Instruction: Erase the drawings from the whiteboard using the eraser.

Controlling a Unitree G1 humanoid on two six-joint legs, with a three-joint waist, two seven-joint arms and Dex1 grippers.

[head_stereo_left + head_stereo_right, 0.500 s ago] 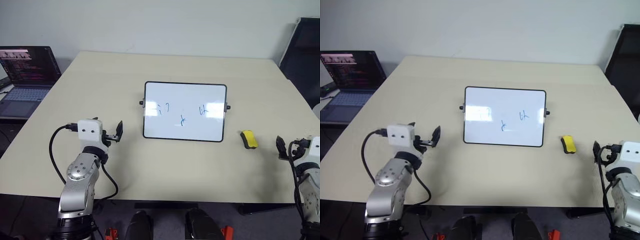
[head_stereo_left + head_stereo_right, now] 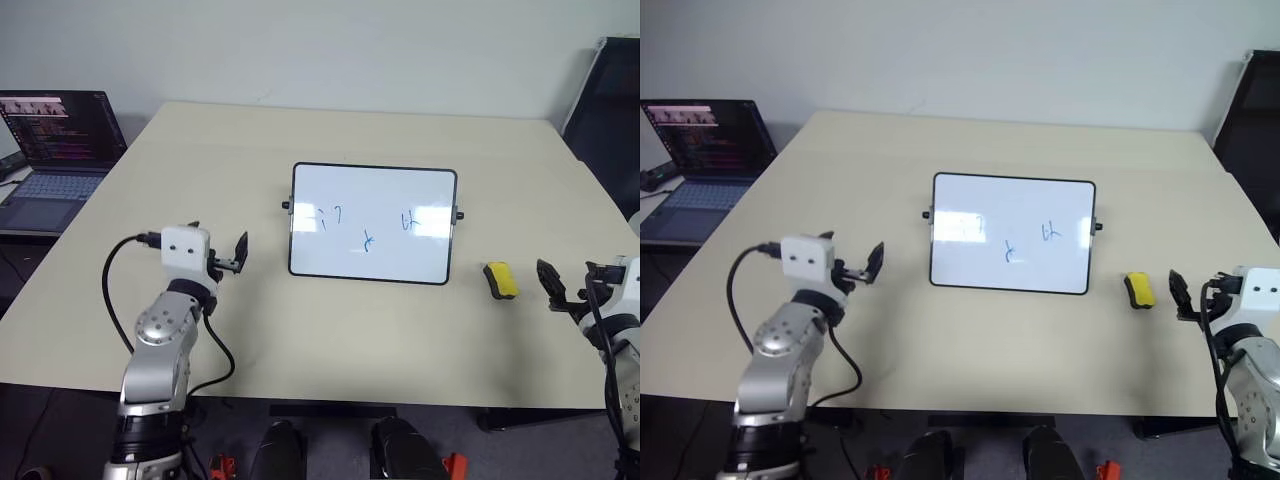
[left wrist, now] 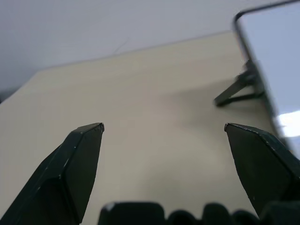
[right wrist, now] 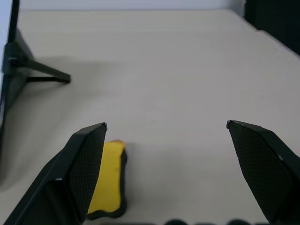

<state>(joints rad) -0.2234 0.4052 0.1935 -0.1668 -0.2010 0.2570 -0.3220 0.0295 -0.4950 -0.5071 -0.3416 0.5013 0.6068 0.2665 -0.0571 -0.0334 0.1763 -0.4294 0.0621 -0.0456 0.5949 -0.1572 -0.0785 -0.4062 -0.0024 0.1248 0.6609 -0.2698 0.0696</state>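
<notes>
Hovering above the table's (image 2: 330, 330) right edge, the right gripper (image 2: 555, 290) has its jaws spread wide and empty. The eraser (image 2: 499, 279) lies flat on the table just beside it, toward the board, apart from the fingers. Farther left, the whiteboard (image 2: 372, 224) stands propped at mid-table, bearing the drawings (image 2: 366, 222). The left gripper (image 2: 236, 255), jaws likewise wide and empty, hangs near the board's left side. A laptop (image 2: 52, 150) sits off the table's far left corner.
</notes>
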